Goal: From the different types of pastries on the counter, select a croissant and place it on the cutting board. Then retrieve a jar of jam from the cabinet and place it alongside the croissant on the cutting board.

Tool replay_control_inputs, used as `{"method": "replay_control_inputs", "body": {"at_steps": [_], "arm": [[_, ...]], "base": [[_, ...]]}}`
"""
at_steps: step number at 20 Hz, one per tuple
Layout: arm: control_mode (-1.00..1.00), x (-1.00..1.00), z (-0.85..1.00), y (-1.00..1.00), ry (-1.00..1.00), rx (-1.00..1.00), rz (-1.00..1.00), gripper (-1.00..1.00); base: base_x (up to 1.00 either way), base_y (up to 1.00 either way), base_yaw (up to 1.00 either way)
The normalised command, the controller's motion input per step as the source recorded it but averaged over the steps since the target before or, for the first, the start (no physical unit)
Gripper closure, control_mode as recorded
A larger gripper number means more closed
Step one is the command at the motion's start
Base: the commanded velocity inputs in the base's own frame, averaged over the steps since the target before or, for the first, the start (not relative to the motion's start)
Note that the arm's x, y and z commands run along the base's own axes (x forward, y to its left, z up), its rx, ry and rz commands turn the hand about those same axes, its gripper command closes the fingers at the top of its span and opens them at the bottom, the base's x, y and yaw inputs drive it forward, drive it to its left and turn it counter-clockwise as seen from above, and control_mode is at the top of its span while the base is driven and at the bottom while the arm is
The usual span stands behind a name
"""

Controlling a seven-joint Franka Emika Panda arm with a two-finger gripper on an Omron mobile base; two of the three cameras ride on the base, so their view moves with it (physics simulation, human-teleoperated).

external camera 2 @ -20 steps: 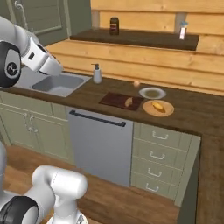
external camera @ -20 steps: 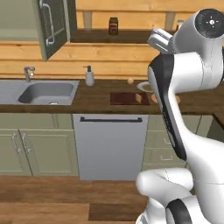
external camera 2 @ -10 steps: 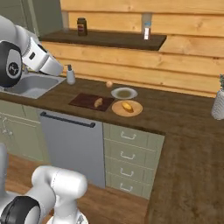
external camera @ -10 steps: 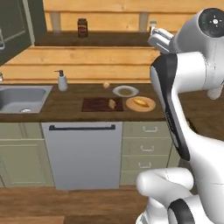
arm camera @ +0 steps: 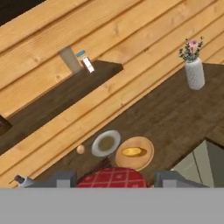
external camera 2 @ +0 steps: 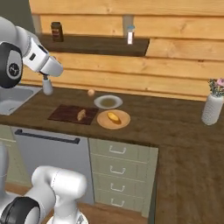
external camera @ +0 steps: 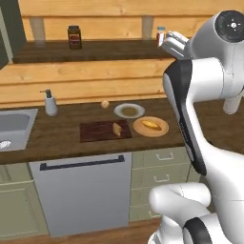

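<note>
Jaws clamp a red-checked-lidded jar; croissant lies on cutting board far below

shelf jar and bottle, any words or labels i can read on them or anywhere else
None can be read.
Dark jar: its label is a blur.
Small bottle: blue cap, pale body, no legible print.
Soap dispenser: plain.
</note>
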Motion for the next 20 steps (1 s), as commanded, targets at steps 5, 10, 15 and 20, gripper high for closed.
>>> {"method": "replay_control_inputs", "body": {"at_steps": [5,10,15,20], "arm": [[1.0,0.0,0.0,0.0,0.0,0.0,0.0,1.0],[1.0,0.0,0.0,0.0,0.0,0.0,0.0,1.0],[1.0,0.0,0.0,0.0,0.0,0.0,0.0,1.0],[1.0,0.0,0.0,0.0,0.0,0.0,0.0,1.0]], "base": [[0.54,0.34,-0.05],[0.72,-0.24,0.0],[0.49,0.03,0.0],[0.65,0.13,0.0]]}}
